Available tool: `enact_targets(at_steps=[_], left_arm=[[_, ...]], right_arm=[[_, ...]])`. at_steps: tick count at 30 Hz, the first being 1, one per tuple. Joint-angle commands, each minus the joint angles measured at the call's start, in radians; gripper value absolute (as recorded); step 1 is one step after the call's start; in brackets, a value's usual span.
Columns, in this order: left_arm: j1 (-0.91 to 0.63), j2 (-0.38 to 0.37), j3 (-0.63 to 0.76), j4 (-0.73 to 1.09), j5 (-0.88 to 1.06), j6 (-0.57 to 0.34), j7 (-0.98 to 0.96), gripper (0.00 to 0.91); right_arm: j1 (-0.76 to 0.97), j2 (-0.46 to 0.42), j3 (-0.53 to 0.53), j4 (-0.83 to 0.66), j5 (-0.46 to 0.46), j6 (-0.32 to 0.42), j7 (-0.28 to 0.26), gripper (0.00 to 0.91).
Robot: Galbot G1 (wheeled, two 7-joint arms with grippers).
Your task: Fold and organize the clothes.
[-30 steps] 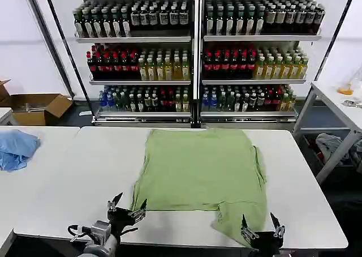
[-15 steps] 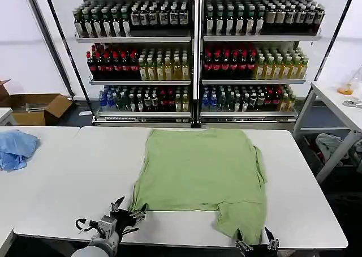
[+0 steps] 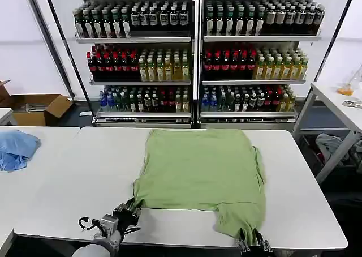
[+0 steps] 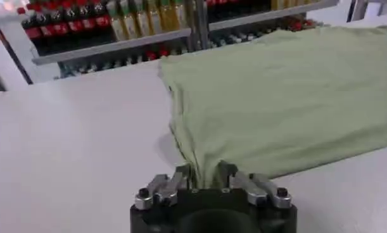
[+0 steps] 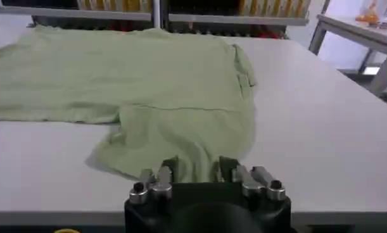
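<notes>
While the light green soft-fabric shirt (image 3: 201, 178) lies flat on the white table (image 3: 68, 183), left gripper (image 4: 204, 178) and right gripper (image 5: 196, 170) each pinch its near hem, fingers closed on fabric.

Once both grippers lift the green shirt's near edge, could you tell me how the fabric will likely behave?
The green shirt lies flat with soft wrinkles, so it will probably sag between the left gripper and the right gripper. It looks thin, likely light. The far part may drag across the table.
</notes>
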State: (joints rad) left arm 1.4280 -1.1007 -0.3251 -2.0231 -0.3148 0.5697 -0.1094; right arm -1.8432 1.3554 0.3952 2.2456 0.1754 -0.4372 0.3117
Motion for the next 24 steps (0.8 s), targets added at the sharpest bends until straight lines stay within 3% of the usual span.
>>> enact_targets(at_steps=[1,7,16,24], left_arm=[[0.042,0.001,-0.01,-0.073,-0.021,0.0,0.02,0.02],[0.08,0.013,-0.043,-0.139,-0.025,-0.001,0.02,0.02],[0.112,0.061,-0.102,-0.245,-0.043,-0.008,0.019,0.02],[0.0,0.094,-0.077,-0.176,-0.06,-0.012,0.031,0.02]], right_arm=[[-0.012,-0.001,0.011,0.027,0.011,0.035,-0.011,0.0],[-0.048,-0.019,0.043,0.099,0.011,0.095,-0.026,0.0],[-0.082,-0.063,0.122,0.201,0.025,0.11,-0.044,0.0],[0.061,-0.121,0.199,0.164,0.102,0.097,-0.051,0.0]])
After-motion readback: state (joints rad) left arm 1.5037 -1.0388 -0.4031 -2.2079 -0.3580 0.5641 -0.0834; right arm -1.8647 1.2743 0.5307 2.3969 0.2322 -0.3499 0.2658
